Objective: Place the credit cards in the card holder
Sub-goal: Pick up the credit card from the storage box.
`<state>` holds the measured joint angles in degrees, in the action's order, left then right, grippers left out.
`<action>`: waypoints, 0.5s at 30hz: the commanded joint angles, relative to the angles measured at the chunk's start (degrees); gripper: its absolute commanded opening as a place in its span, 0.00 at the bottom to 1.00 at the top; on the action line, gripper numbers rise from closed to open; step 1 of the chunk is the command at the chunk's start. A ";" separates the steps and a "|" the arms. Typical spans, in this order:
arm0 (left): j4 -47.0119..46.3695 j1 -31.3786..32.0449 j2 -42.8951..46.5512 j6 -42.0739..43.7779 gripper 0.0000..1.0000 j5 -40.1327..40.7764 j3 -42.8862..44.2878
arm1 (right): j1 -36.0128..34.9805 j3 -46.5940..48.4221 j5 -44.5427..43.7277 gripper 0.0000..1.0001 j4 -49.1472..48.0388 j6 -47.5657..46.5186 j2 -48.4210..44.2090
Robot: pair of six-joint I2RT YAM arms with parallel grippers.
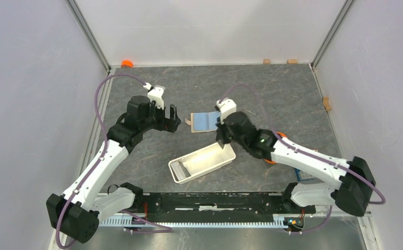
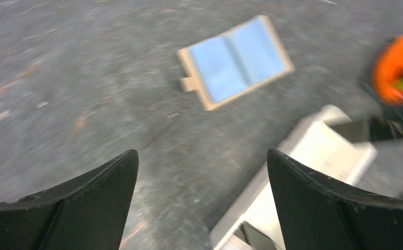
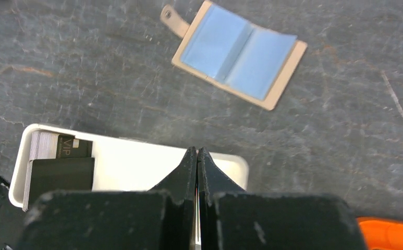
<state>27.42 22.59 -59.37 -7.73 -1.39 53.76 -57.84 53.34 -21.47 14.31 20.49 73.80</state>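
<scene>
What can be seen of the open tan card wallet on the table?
The card wallet lies open, flat on the dark table. A tan, leather-like cover frames two pale blue sleeves meeting at a centre fold; a holed tab juts from one edge. No card shows in it. It lies apart from the white tray; nothing else touches it.

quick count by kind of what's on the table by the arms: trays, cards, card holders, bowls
white tray: 1
black cards: 2 showing, both lying in the tray
blue and tan card holder: 1, lying open on the table
orange bowl: 1
total: 5
</scene>
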 commanded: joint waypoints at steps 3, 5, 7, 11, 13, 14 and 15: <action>-9.72 1.97 1.24 5.35 0.98 -35.48 -2.76 | 19.59 1.21 40.44 0.00 -4.03 -10.26 -6.36; -9.75 4.32 -0.81 5.35 0.98 -40.51 -2.51 | 23.83 3.23 51.18 0.00 -2.43 -11.38 -4.97; -9.93 7.16 -2.39 5.35 0.98 -43.08 -2.50 | 26.31 4.35 62.82 0.00 -2.00 -12.10 -3.58; -9.24 10.31 -4.22 5.73 1.00 -42.38 -2.43 | 27.00 4.67 76.14 0.00 -3.39 -11.62 -2.29; -9.23 11.04 -4.81 5.47 1.00 -41.24 -2.26 | 26.91 3.44 79.99 0.00 -6.84 -9.14 -2.45; -9.27 11.48 -5.04 5.36 1.00 -41.59 -2.25 | 26.91 2.64 80.59 0.00 -8.23 -7.91 -2.65; -9.55 12.15 -5.31 4.97 1.00 -42.46 -2.30 | 26.91 2.31 80.89 0.00 -8.97 -7.54 -2.87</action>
<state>20.40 33.23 -64.18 -4.60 -39.79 51.20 -30.94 55.75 45.67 12.01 10.90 71.48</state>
